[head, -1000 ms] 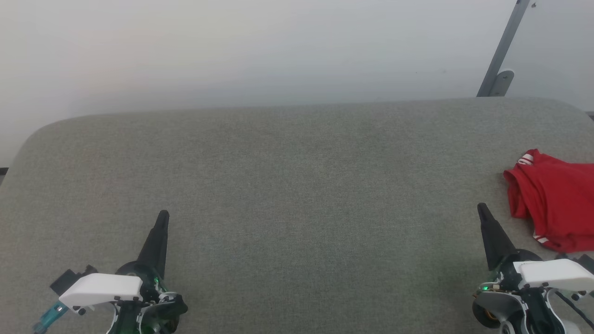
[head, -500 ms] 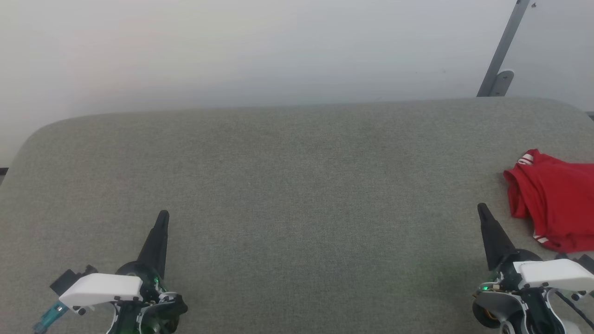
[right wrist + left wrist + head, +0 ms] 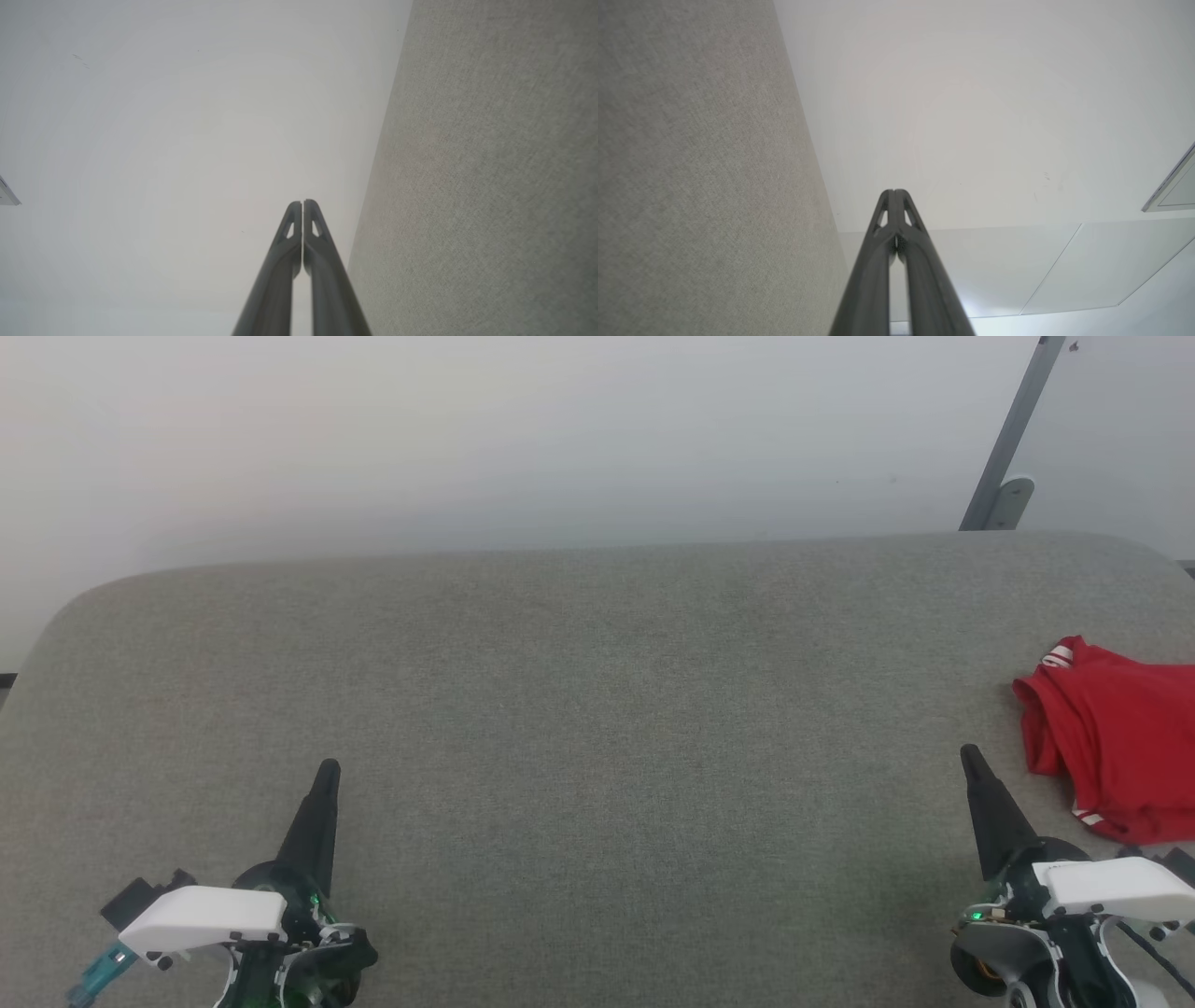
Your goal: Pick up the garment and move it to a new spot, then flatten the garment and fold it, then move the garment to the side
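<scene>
The red garment (image 3: 1116,737) lies folded at the right edge of the grey fabric table (image 3: 597,728), with red-and-white striped trim showing and part of it cut off by the frame. My right gripper (image 3: 969,753) is shut and empty, just left of the garment and apart from it. At the lower left my left gripper (image 3: 329,767) is shut too, far from the garment. In the left wrist view the left gripper (image 3: 894,192) has its fingers pressed together, and the right gripper (image 3: 302,202) looks the same in the right wrist view.
A pale wall (image 3: 523,439) rises behind the table's far edge. A grey metal bar with a bracket (image 3: 1006,457) leans at the back right. The table's grey surface (image 3: 691,177) runs along both grippers, also seen as table fabric (image 3: 490,177).
</scene>
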